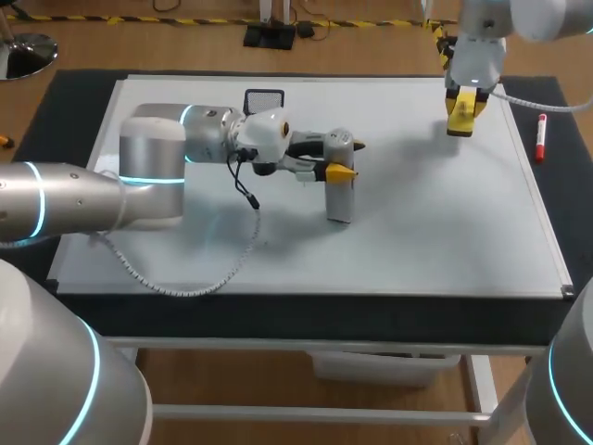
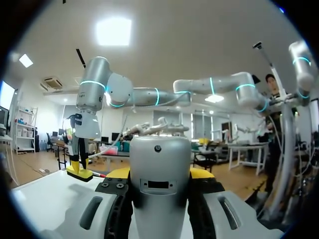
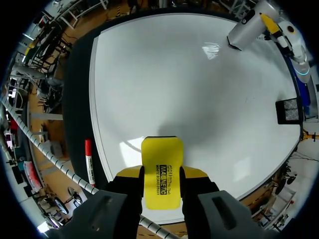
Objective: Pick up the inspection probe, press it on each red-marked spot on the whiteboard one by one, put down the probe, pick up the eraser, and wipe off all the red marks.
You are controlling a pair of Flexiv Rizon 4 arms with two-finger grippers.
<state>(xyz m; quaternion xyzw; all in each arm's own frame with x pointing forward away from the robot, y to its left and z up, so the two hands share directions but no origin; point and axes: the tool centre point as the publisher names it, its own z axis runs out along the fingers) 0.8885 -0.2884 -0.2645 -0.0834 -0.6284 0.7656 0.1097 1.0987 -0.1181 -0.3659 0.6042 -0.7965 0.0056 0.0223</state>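
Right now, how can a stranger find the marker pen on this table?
Look at the big whiteboard. Just past its right edge, on the dark mat, lies the marker pen. It is slim, white with red ends, unlike the flat yellow eraser nearby.

Right gripper (image 3: 162,173): both yellow fingers clamp the yellow eraser (image 3: 162,152) from two sides. The eraser projects ahead of the fingers, over the near part of the whiteboard (image 3: 189,84). Red marker (image 3: 89,162): lies on the dark mat, just beside the board's edge, near the gripper. Far across the board, the left gripper (image 3: 265,22) holds the silver probe (image 3: 243,35). Black pad (image 3: 289,110): at the board's edge.
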